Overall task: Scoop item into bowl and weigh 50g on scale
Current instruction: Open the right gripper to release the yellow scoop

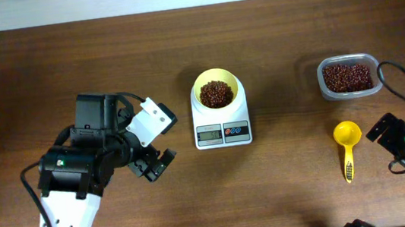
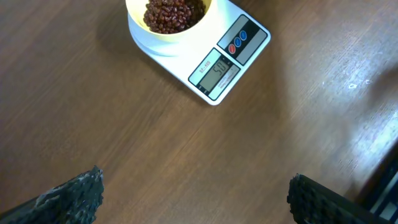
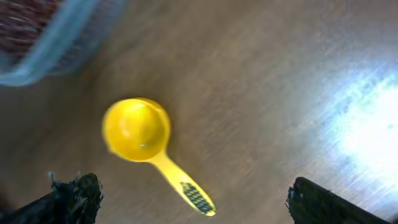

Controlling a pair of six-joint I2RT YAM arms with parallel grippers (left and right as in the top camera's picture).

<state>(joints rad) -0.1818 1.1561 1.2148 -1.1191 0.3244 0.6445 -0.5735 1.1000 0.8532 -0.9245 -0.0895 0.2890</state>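
The pale-yellow bowl (image 1: 217,90) holds a heap of dark red-brown beans (image 1: 216,93) and stands on the white scale (image 1: 221,123). In the left wrist view the scale (image 2: 217,53) shows a lit display, with the bowl (image 2: 171,15) on it. My left gripper (image 1: 155,165) is open and empty, left of the scale; its fingers (image 2: 196,199) frame bare table. My right gripper (image 1: 385,132) is open and empty at the far right, and its fingers (image 3: 193,202) are apart over the table beside the yellow scoop.
A clear tub (image 1: 349,76) of beans stands at the back right; it shows blurred in the right wrist view (image 3: 43,37). The empty yellow scoop (image 1: 348,144) lies on the table in front of it, handle toward the front, as in the right wrist view (image 3: 140,134).
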